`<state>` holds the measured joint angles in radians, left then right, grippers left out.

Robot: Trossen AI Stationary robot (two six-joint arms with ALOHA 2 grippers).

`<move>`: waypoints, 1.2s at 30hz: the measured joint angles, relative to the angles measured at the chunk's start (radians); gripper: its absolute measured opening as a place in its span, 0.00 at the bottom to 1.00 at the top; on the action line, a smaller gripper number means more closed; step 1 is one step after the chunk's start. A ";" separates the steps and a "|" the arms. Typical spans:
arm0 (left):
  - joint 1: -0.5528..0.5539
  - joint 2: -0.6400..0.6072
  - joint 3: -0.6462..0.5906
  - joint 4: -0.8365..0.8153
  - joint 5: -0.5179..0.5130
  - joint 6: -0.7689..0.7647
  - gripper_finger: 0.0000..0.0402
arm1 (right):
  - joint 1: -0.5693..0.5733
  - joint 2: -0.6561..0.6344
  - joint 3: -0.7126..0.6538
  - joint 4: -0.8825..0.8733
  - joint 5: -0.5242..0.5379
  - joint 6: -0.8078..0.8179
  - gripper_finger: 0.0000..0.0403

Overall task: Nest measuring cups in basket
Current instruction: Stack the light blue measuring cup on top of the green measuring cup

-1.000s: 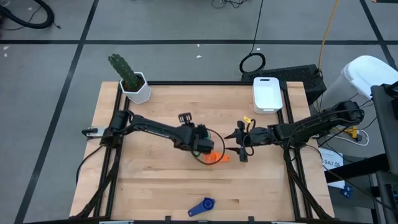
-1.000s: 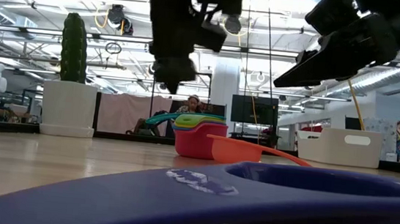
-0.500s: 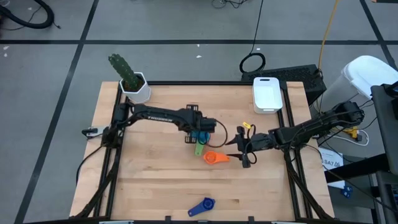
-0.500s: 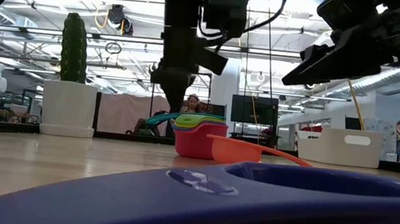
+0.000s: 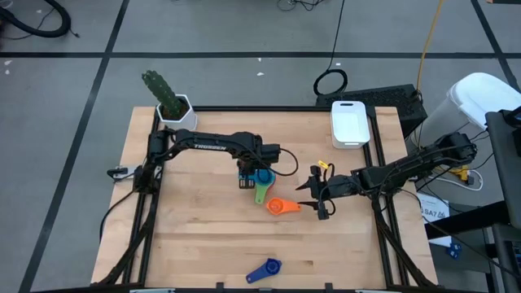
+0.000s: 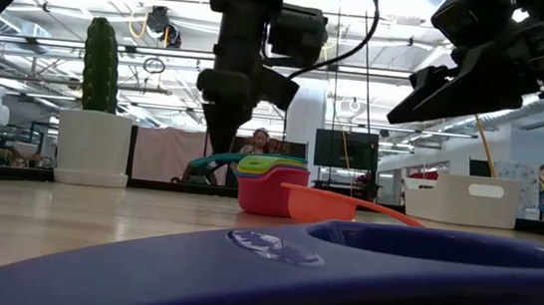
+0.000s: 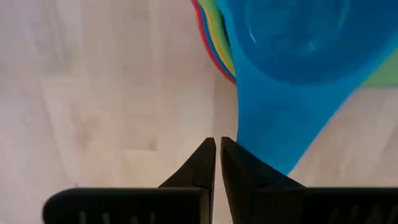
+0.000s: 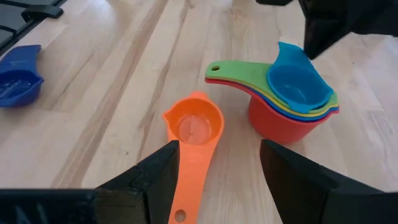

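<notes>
Several measuring cups sit nested in a stack at mid-table: a red one at the bottom, a light blue one on top, and a green handle pointing toward the near edge. An orange cup lies on the table beside the stack. A dark blue cup lies near the front edge. The white basket stands at the far right. My left gripper is shut, points down, and stands at the stack's left next to the light blue handle. My right gripper hovers open, right of the orange cup. My left gripper's shut fingers stand right beside the light blue cup's handle, coming from above and pointing down. I cannot tell whether they touch it. The stack rests on the table.
A white pot with a green cactus stands at the far left corner. Bare wood lies between the stack and the basket, and also along the near left. Dark frame rails run along the table's left and right edges.
My left gripper has come down a little over about the same spot. It has turned about its wrist and stays shut, now at the stack's left side. My right gripper has swung a little toward the near edge. The cups have kept their places.
</notes>
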<state>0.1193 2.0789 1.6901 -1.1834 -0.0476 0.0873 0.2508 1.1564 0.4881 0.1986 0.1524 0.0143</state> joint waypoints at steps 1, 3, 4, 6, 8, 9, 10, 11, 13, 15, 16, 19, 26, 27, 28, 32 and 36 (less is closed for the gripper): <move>0.000 0.000 0.000 -0.014 0.009 -0.009 0.08 | 0.000 0.000 0.000 0.000 0.000 0.000 0.53; -0.004 0.000 0.000 -0.040 0.044 -0.033 0.08 | 0.000 0.000 0.000 0.001 0.000 0.000 0.53; -0.006 0.000 0.000 -0.050 0.073 -0.046 0.08 | 0.000 0.000 0.000 0.000 0.000 0.000 0.53; -0.014 0.000 0.000 -0.050 0.160 -0.071 0.08 | 0.000 0.000 0.000 0.001 0.001 0.000 0.53; -0.024 0.000 0.000 -0.034 0.303 -0.076 0.08 | 0.000 0.000 0.000 0.006 0.001 0.000 0.53; -0.033 0.000 0.000 -0.017 0.370 -0.074 0.08 | 0.000 0.000 0.000 0.007 0.001 0.000 0.53; -0.043 0.000 0.000 0.003 0.416 -0.071 0.08 | 0.000 0.000 0.000 0.007 0.002 0.000 0.53; -0.053 -0.001 0.000 0.018 0.431 -0.072 0.08 | 0.000 0.000 0.000 0.007 0.002 0.000 0.53; -0.069 -0.001 0.004 0.009 0.414 -0.083 0.08 | 0.000 0.000 0.000 0.007 0.002 0.000 0.53; -0.075 -0.001 0.016 -0.012 0.358 -0.093 0.08 | 0.000 0.000 0.000 0.007 0.002 0.000 0.53; -0.076 -0.001 0.021 -0.019 0.333 -0.094 0.08 | 0.000 0.000 0.000 0.007 0.002 0.000 0.53; -0.076 -0.001 0.033 -0.039 0.257 -0.108 0.08 | 0.000 0.000 0.000 0.007 0.002 0.000 0.53; -0.067 -0.002 0.038 -0.044 0.177 -0.177 0.08 | 0.000 0.000 0.000 0.005 0.001 0.021 0.53; -0.069 -0.002 0.038 -0.043 0.177 -0.195 0.08 | 0.000 0.000 0.000 0.002 0.001 0.024 0.53; -0.075 -0.002 0.038 -0.041 0.177 -0.216 0.08 | 0.000 0.000 0.000 -0.002 0.001 0.024 0.53; -0.109 -0.002 0.038 -0.027 0.180 -0.268 0.08 | 0.000 0.000 0.000 -0.006 0.001 0.021 0.53; -0.145 -0.002 0.038 0.022 0.195 -0.281 0.08 | 0.000 0.000 0.000 -0.001 0.000 0.019 0.53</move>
<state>-0.0259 2.0773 1.7279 -1.1609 0.1470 -0.1932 0.2508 1.1564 0.4881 0.1980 0.1528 0.0334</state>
